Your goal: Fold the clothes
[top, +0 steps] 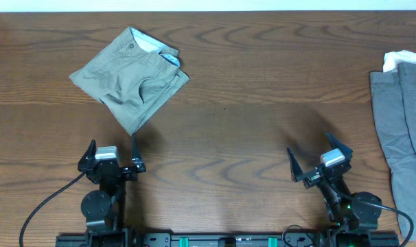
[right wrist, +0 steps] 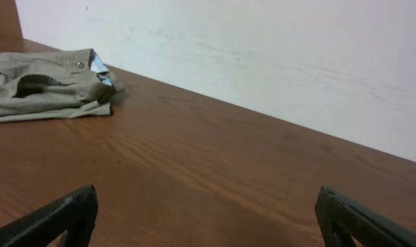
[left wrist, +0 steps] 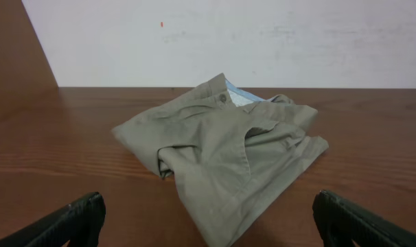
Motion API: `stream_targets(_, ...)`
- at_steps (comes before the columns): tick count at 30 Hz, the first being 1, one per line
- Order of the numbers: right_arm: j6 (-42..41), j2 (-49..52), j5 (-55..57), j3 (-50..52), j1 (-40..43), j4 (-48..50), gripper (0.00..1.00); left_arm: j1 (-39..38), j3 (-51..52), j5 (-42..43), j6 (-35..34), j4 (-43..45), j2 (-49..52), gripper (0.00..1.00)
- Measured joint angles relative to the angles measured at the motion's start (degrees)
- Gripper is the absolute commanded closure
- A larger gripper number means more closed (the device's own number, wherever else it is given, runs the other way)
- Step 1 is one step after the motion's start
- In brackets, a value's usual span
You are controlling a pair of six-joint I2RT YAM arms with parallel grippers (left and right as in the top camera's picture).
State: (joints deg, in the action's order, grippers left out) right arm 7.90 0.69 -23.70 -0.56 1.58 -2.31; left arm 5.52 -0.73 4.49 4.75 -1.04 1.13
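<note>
Folded khaki-olive shorts with a button and pale blue lining lie at the back left of the table; they also show in the left wrist view and far left in the right wrist view. Mid-grey clothes lie at the right edge, partly out of frame. My left gripper is open and empty at the front left, just short of the khaki shorts' near corner. My right gripper is open and empty at the front right, left of the grey clothes.
A white piece of fabric lies at the top of the grey pile. The wooden table runs between the two garments. A pale wall stands behind the table's far edge.
</note>
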Motion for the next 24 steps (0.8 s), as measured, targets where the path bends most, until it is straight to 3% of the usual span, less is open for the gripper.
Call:
stream_targets(12, -0.35, 0.00, -0.39, 0.00, 0.00, 0.02, 0.01, -0.02, 0.00, 0.02, -0.17, 0.02, 0.02, 0.02)
stream_targets(20, -10.73, 0.02, -3.93, -0.20, 0.00, 3.17, 0.01, -0.02, -0.44, 6.67, -5.88, 0.76, 0.07, 0.02)
stream_targets(24, -13.18, 2.60, -4.85, -4.57, 0.00, 1.51, 0.01, -0.02, -4.46, 9.18, -7.98, -3.15, 1.86, 0.02)
